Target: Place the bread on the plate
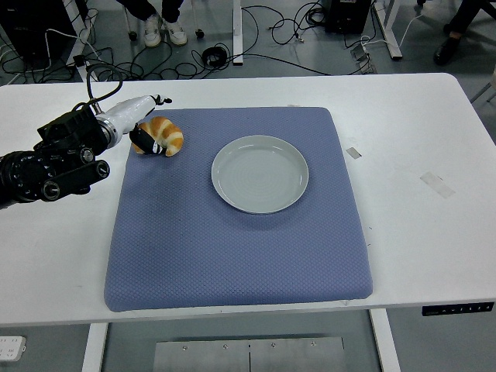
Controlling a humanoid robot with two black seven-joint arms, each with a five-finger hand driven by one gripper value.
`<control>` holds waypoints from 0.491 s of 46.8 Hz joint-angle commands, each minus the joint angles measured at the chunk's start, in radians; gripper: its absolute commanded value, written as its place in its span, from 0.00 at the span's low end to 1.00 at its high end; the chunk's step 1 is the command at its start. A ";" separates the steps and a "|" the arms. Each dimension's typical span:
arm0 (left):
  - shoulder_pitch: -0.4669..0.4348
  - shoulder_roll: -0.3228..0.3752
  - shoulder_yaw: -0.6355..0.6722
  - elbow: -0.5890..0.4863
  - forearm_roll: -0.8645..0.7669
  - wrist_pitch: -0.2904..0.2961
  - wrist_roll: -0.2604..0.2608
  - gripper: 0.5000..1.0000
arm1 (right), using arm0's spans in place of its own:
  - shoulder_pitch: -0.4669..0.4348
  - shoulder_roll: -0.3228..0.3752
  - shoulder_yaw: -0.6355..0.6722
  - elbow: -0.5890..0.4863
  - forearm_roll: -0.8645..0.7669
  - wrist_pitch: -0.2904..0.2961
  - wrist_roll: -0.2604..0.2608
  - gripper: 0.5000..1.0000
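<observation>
We see our left hand at the bread, a croissant lying at the far left corner of the blue mat on the white desk. The fingers reach out nearly straight beyond the croissant's far side, still open, thumb side just this side of it; from up here we can't quite tell whether the hand is touching yet, but it looks like a pinch closing on the bread. The bread seems to rest on the mat, not yet lifted. The grey plate sits empty, well off to the right of the hand and a little nearer to us. So the grasp is under way; the lift, carry and set-down are all left.
</observation>
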 commanded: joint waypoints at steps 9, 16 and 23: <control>0.002 -0.002 0.000 0.028 0.000 -0.039 -0.001 0.79 | 0.000 0.000 0.000 0.001 0.000 0.000 0.000 1.00; 0.002 -0.002 0.000 0.033 0.002 -0.042 -0.003 0.69 | 0.000 0.000 0.000 0.000 0.000 0.000 0.000 1.00; 0.002 -0.003 -0.001 0.033 0.002 -0.048 -0.006 0.54 | 0.000 0.000 0.000 0.000 0.000 0.000 0.000 1.00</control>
